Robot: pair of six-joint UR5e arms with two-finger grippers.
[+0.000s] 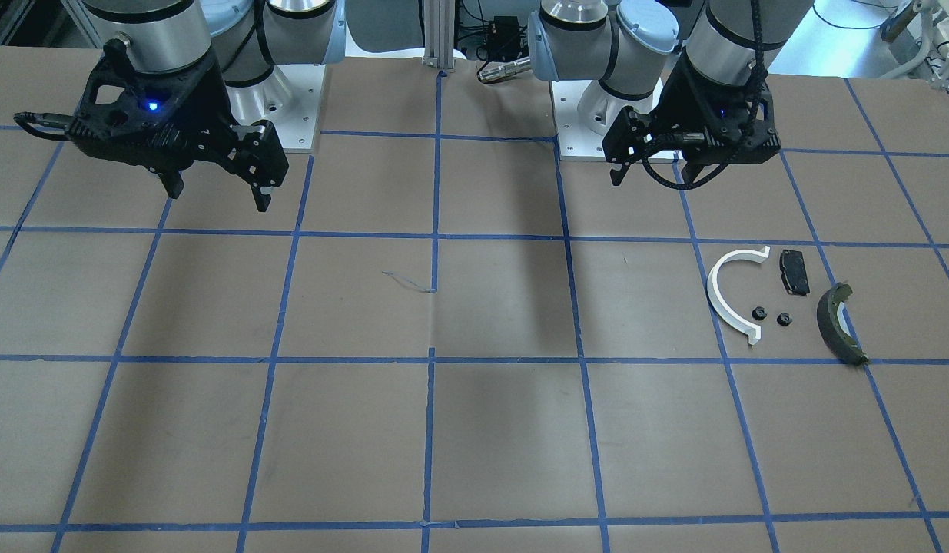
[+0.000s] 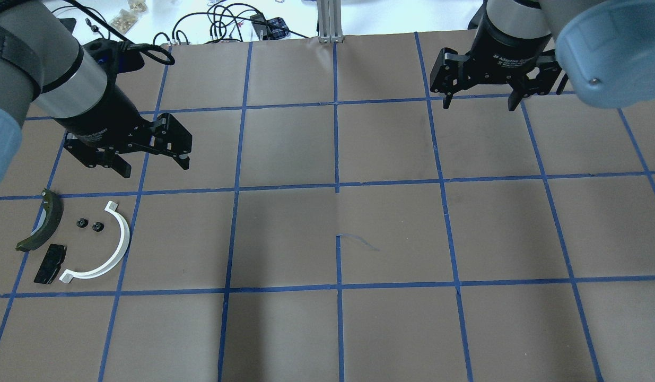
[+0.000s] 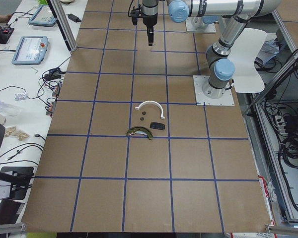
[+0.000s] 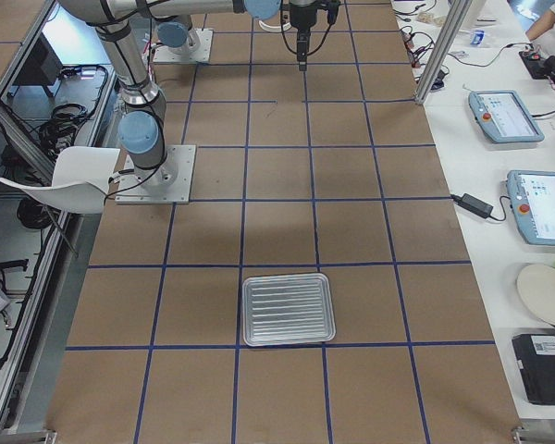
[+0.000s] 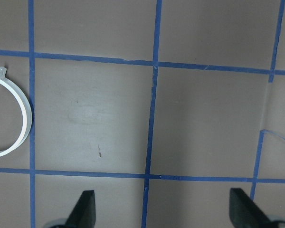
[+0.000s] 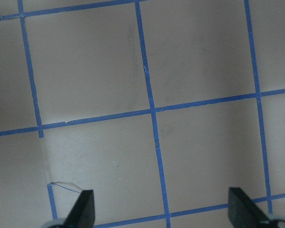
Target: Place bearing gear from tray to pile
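The pile lies on the table's left side: a white half-ring arc (image 2: 112, 249), a flat black pad (image 2: 50, 263) and a dark olive curved shoe (image 2: 41, 223). Two small black bearing gears (image 2: 81, 223) (image 2: 98, 226) lie between the arc and the shoe; they also show in the front view (image 1: 758, 312) (image 1: 784, 319). The metal tray (image 4: 288, 309) looks empty. My left gripper (image 2: 156, 168) is open and empty, above the table near the pile. My right gripper (image 2: 479, 105) is open and empty, hovering at the far right. The arc shows in the left wrist view (image 5: 19, 123).
The brown table (image 2: 338, 239) carries a grid of blue tape. Cables and boxes lie past its far edge (image 2: 226, 24). The arm bases (image 1: 290, 115) stand on the robot's side. Side benches hold pendants and tablets (image 4: 504, 116).
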